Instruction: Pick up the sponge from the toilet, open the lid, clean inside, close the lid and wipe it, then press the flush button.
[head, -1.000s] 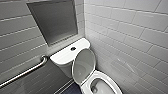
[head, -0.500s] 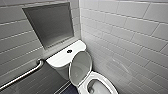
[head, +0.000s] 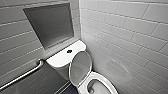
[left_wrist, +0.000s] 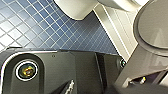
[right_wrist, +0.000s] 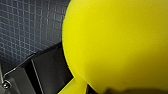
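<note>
One toilet (head: 60, 58), one sponge (right_wrist: 115, 42), one grab bar (head: 22, 75)

White toilet (head: 61, 60), its oval lid (head: 80, 67) raised against the tank. Small dark flush button (head: 69, 51) sits centred on the tank top. Bright yellow sponge (right_wrist: 117, 42), seen close up.

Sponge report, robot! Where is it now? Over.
Sponge big in right wrist view, above floor tiles. Lid up, by the tank. Nothing blocking the bowl in head view.

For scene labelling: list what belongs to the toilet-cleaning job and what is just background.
Job: sponge, toilet, raised lid, flush button.
Background: grab bar, wall recess, white wall tiles, blue floor tiles.
</note>
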